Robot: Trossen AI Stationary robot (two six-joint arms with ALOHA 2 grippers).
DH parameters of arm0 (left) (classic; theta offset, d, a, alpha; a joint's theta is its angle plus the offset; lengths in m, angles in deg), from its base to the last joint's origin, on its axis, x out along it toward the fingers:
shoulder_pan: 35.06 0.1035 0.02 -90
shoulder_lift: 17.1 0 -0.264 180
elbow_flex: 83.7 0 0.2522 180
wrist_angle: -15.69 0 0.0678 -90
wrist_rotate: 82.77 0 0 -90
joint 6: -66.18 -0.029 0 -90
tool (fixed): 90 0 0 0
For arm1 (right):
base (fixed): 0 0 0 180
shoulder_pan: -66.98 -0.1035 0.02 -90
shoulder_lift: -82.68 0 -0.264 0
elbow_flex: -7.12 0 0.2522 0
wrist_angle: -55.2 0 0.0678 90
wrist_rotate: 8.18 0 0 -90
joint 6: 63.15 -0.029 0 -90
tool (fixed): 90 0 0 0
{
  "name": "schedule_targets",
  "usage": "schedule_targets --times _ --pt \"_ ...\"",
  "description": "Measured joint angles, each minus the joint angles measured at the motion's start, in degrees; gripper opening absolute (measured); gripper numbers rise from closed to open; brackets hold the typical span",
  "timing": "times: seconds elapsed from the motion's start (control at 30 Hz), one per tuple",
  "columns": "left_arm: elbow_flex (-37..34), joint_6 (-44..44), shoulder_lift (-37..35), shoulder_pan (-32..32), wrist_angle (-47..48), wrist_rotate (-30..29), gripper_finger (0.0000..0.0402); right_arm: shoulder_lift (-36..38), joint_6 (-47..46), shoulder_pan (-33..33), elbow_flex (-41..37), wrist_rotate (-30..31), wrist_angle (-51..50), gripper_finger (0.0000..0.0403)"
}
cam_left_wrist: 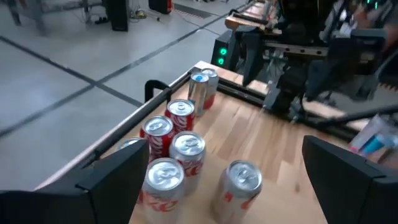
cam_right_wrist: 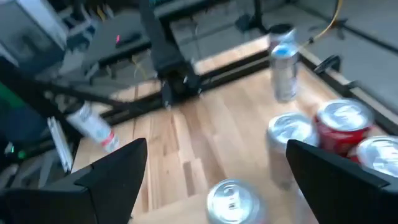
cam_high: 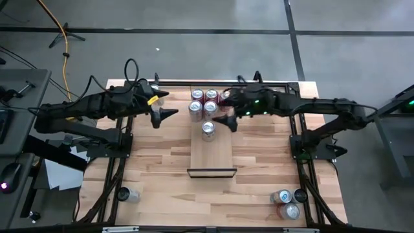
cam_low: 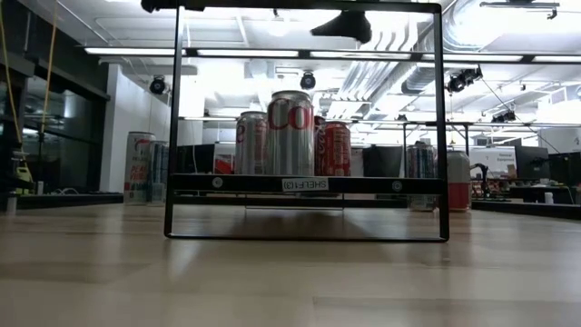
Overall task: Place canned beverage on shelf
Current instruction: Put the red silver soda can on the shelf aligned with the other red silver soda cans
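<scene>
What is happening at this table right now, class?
Two robot arms are stocking cans onto a shelf. A cluster of cans already stands at its far end, and one silver can stands alone nearer the middle. The left end effector and the right end effector hover open on either side of it, holding nothing. More cans wait at the table's near right corner.

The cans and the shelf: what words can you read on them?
"Co": big red letters on the silver can at the front of the shelf; the rest curves out of sight.
Small white label on the shelf's dark front strip: it reads backwards and is too small to be sure of.
Red cans behind: white writing, too blurred to read.
Can tops seen from above: no words to read.
</scene>
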Motion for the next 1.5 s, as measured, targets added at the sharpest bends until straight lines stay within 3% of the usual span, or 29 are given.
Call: schedule_targets --times 0.27,0.6,0.93,1.5 --pt "0.00 -10.20 -0.32 0.07 0.35 -3.10 0.0365 -15.12 7.88 -2.28 17.70 2.92 -19.85 0.0371" --pt "0.00 -6.82 -0.30 0.07 0.32 -6.00 0.0365 -27.06 26.88 -2.28 34.81 1.63 -38.90 0.0371" --pt "0.00 -3.67 -0.30 0.07 -0.46 -5.81 0.0365 -32.50 47.68 -2.21 35.38 0.57 -41.52 0.0371" --pt "-0.04 2.32 1.61 0.04 -0.62 -5.70 0.0365 -36.34 57.17 -2.01 35.34 0.40 -44.11 0.0370"
